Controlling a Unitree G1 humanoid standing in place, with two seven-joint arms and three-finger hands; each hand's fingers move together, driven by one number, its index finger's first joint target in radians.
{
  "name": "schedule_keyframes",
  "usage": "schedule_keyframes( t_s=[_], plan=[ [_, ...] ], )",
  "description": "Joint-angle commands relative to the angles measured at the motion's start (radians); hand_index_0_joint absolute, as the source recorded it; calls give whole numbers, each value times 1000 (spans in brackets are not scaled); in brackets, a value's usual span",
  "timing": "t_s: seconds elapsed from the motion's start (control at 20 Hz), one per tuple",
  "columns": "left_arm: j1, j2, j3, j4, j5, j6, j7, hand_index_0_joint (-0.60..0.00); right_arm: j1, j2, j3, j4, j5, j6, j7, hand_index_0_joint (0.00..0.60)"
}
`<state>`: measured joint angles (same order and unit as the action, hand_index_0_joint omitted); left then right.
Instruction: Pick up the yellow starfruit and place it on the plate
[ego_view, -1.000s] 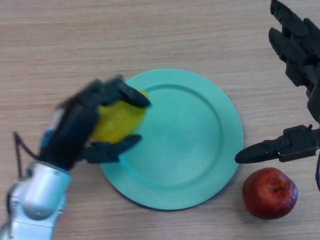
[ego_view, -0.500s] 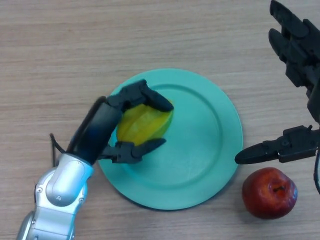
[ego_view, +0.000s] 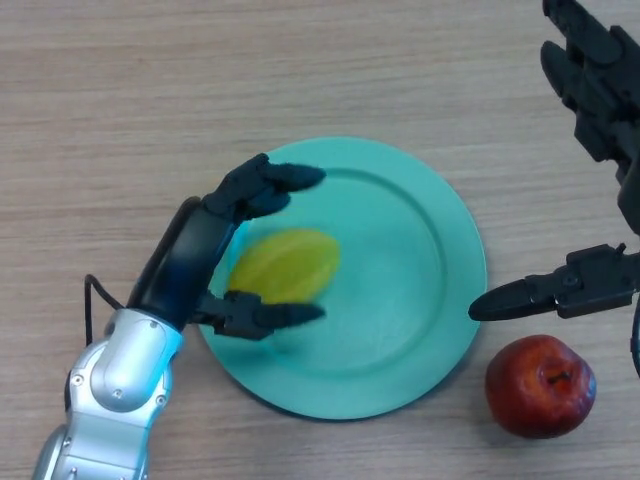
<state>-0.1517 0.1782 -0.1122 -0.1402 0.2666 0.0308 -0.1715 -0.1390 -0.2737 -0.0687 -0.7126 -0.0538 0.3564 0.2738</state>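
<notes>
One yellow starfruit (ego_view: 285, 264) lies on the left part of the one green plate (ego_view: 420, 260). The left robot hand (ego_view: 215, 255) arches around it, fingers spread apart, not touching. The right robot hand (ego_view: 590, 180) hangs open above one red apple (ego_view: 540, 386) on the wooden counter (ego_view: 150, 100).

No writing, label, brand mark, number or sign can be read anywhere in the head view. The teal plate (ego_view: 420, 330), the yellow starfruit (ego_view: 285, 264), the red apple (ego_view: 540, 386) and the wooden table (ego_view: 120, 110) all look plain. Any marking on the two black hands may simply be too small to make out.
</notes>
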Motion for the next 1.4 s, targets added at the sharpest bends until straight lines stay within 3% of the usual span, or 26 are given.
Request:
schedule_keyframes(
  t_s=[0.05,0.4,0.6,0.85,1.0,1.15,1.4],
  plan=[
    [-25,17,31,-59,28,-115,32,0,-27,-20,-48,-31,-26,-142,-46,0],
    [-19,28,80,-218,-17,3,68,0,-47,-36,-59,9,-13,-155,-55,0],
    [-16,55,160,-411,-213,202,77,0,-49,-25,-48,21,3,-156,-64,0],
    [-1,91,274,-428,-390,188,128,0,-50,-23,-49,83,2,-204,-87,0],
    [-12,114,304,-470,-609,301,204,0,-58,-20,-56,53,56,-167,-111,0],
    [-19,134,301,-496,-572,273,160,0,-60,-29,-72,57,114,-151,-104,0],
    [12,112,267,-498,-449,224,154,0,-27,-27,-77,86,106,-212,-130,0]
  ],
)
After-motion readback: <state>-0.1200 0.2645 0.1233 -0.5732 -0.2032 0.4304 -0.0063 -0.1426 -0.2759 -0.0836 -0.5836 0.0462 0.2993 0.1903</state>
